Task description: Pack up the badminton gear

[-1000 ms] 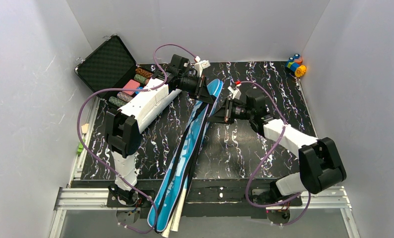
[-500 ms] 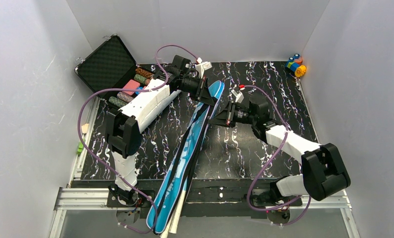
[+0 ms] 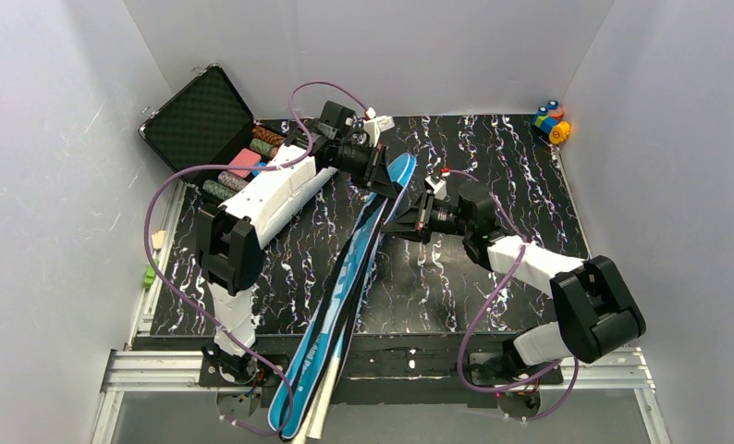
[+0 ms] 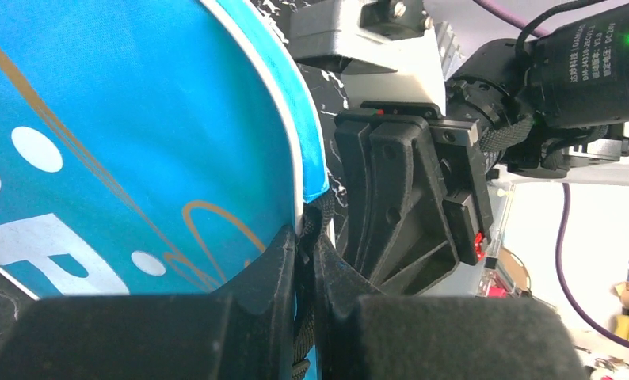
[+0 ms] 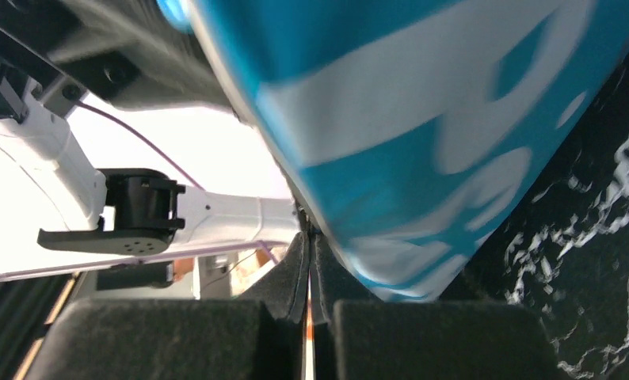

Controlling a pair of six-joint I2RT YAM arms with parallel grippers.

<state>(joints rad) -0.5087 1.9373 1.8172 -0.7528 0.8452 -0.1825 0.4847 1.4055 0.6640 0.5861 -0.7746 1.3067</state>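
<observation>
One blue bag (image 3: 349, 268) is held with its far end up off the table (image 3: 456, 287), long axis diagonal: near end overhanging, far end pointing far-right. Two white racket handles stick out of the bag's near end. Left gripper (image 3: 385, 180) jaws pinch the bag's strap (image 4: 318, 207); right gripper (image 3: 396, 225) jaws are pressed together.

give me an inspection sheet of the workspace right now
surface: black, white-veined table
job's things: blue bag held diagonally, far end up off the table, near end overhanging the table's near edge; two white racket handles sticking out of that end; no other gear seen
clutter: open black case with chips, far left; toy at far right corner
hands: left hand shut on bag's edge; right hand shut at bag's other edge, grip unclear
cables: purple cables loop off both arms
surroundings: white walls; metal rail at near edge
</observation>
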